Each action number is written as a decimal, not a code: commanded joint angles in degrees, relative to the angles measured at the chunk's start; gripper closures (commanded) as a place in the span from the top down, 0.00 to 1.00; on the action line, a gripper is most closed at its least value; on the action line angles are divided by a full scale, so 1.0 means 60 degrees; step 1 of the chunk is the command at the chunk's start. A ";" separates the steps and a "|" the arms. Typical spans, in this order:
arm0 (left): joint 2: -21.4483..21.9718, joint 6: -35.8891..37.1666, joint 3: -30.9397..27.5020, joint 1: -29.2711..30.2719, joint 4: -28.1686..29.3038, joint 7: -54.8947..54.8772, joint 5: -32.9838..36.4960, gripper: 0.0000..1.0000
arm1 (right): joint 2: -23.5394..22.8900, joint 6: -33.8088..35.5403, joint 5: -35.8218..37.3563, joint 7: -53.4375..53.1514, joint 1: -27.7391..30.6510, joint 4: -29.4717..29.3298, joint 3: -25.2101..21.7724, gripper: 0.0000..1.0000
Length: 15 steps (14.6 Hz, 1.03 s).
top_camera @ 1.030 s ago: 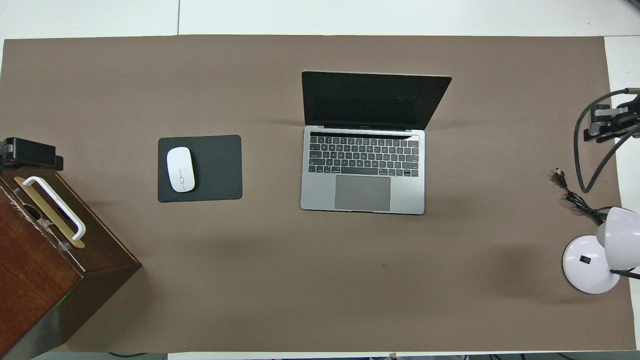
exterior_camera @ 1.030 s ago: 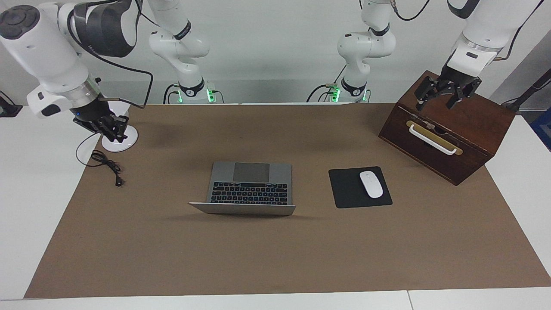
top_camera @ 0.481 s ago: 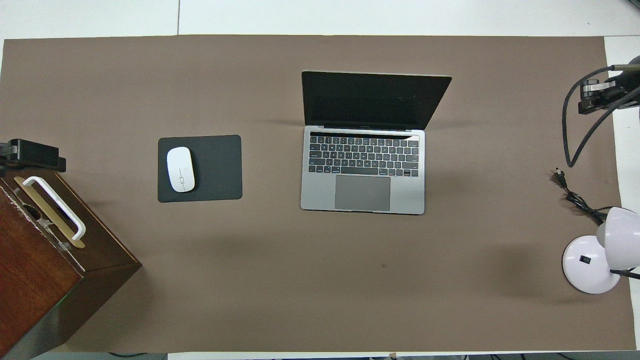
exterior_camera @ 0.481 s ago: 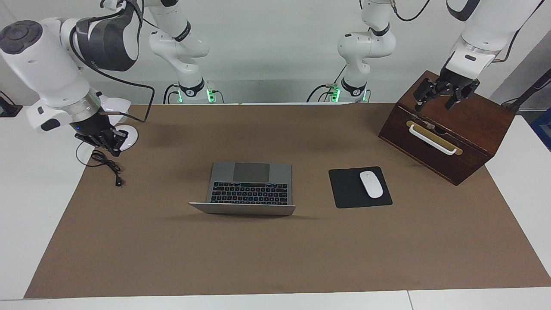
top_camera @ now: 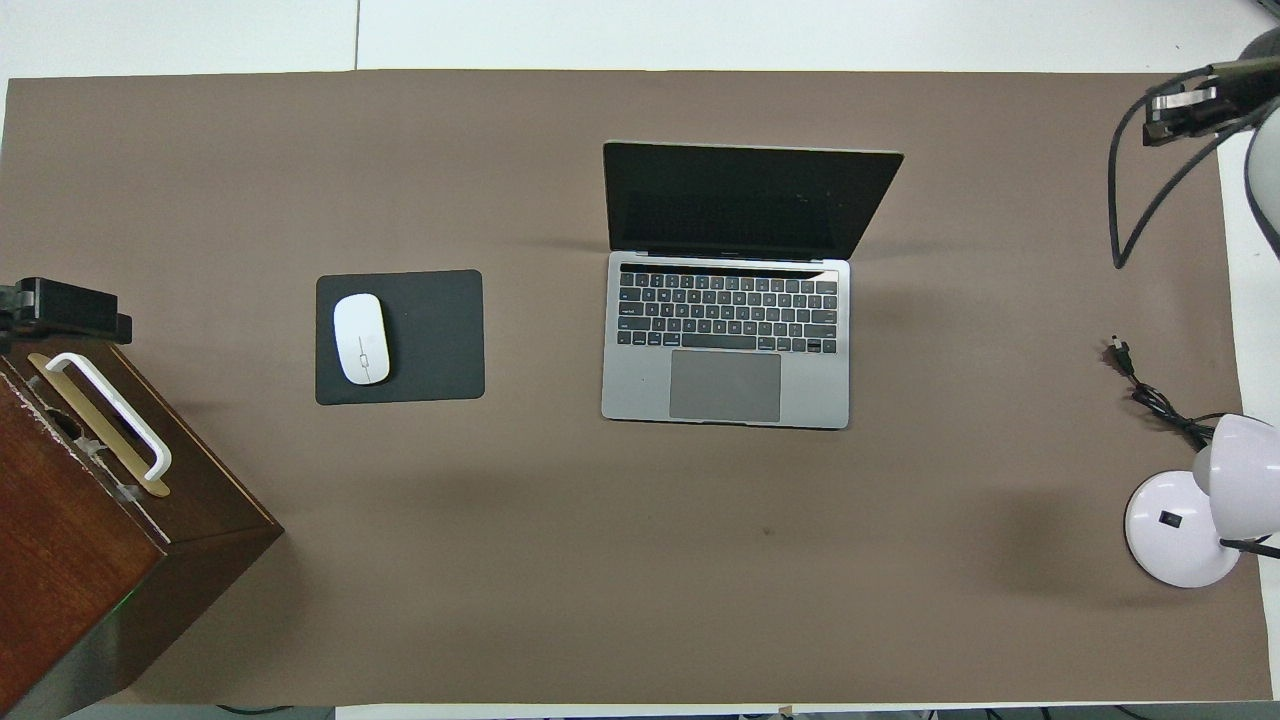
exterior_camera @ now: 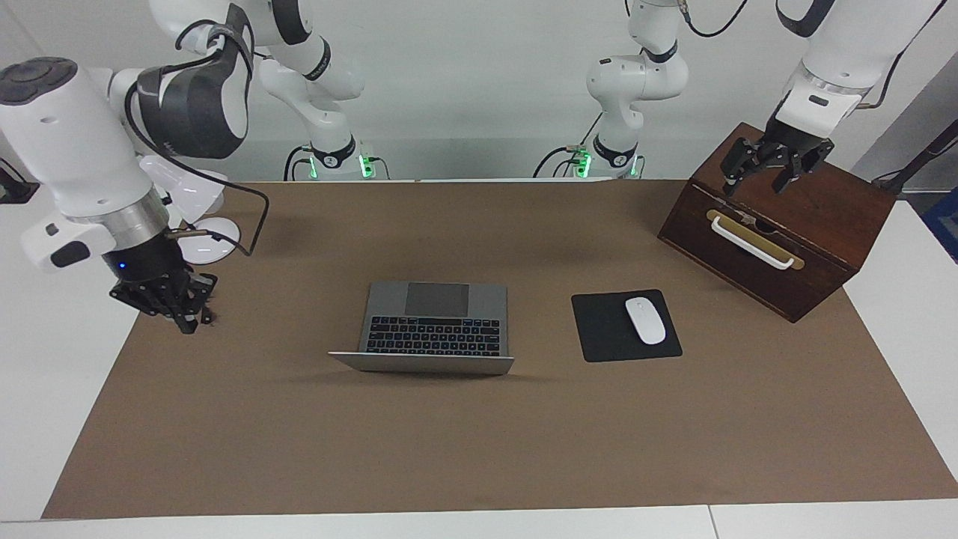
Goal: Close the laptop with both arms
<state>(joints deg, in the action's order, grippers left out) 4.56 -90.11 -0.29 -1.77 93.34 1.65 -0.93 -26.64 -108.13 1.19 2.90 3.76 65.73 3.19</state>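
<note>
1. A white table (exterior_camera: 45,389) carries everything; a brown mat (exterior_camera: 479,449) covers nearly all of its top, leaving white strips at the frame edges in both views.
2. An open silver-grey laptop (top_camera: 725,345) lies on the mat just right of centre in the overhead view.
3. A black mouse pad (top_camera: 430,335) lies centre left in that view, bearing a white mouse (top_camera: 361,338).
4. A dark wooden box (exterior_camera: 786,224) with a white handle stands at the upper right of the facing view.
5. A white lamp base (top_camera: 1175,530) sits at the lower right of the overhead view, with a black cord (top_camera: 1150,395) just above it.
</note>
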 commanded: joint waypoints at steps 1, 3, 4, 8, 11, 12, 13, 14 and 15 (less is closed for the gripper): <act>0.0178 -0.0260 0.0034 0.0104 0.0263 0.0121 0.0140 0.00 | -0.0890 -0.0696 0.0094 0.0119 -0.0186 -0.0876 0.0215 0.00; 0.0164 -0.0290 0.0005 0.0104 0.0248 0.0135 0.0111 0.00 | -0.1169 -0.1369 0.0094 -0.0290 -0.0290 -0.0922 0.0273 0.00; 0.0163 -0.0304 0.0004 0.0104 0.0234 0.0136 0.0096 0.00 | -0.1286 -0.1662 0.0094 -0.0408 -0.0450 -0.0936 0.0317 0.00; 0.0134 -0.0713 -0.0025 0.0104 0.0263 0.0136 0.0082 0.00 | -0.2091 -0.2134 0.0255 -0.1184 -0.1373 -0.1417 0.0171 0.00; 0.0090 -0.1533 -0.0010 0.0016 0.0350 0.0107 0.0067 0.00 | -0.2342 -0.2134 0.0692 -0.1988 -0.2163 -0.1566 -0.0077 0.00; 0.0090 -0.1651 0.0004 -0.0013 0.0365 0.0077 0.0067 0.00 | -0.2400 -0.2134 0.0797 -0.2224 -0.2354 -0.1566 -0.0136 0.00; 0.0090 -0.1696 0.0004 -0.0042 0.0380 0.0005 0.0038 0.00 | -0.2430 -0.2105 0.0841 -0.2342 -0.2588 -0.1581 -0.0224 0.00; 0.0061 -0.1943 0.0062 -0.0071 0.0380 -0.0098 0.0009 0.00 | -0.2430 -0.2075 0.0958 -0.2430 -0.2866 -0.1581 -0.0428 0.00; 0.0061 -0.2395 0.0063 -0.0260 0.0482 -0.0157 0.0008 0.00 | -0.2430 -0.2032 0.0973 -0.2475 -0.3042 -0.1581 -0.0604 0.00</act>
<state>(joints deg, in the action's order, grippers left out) 4.44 -100.29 -0.01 -1.98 94.44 1.59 -1.01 -39.93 -120.91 5.52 -10.25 -12.54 58.50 1.49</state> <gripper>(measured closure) 0.991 0.991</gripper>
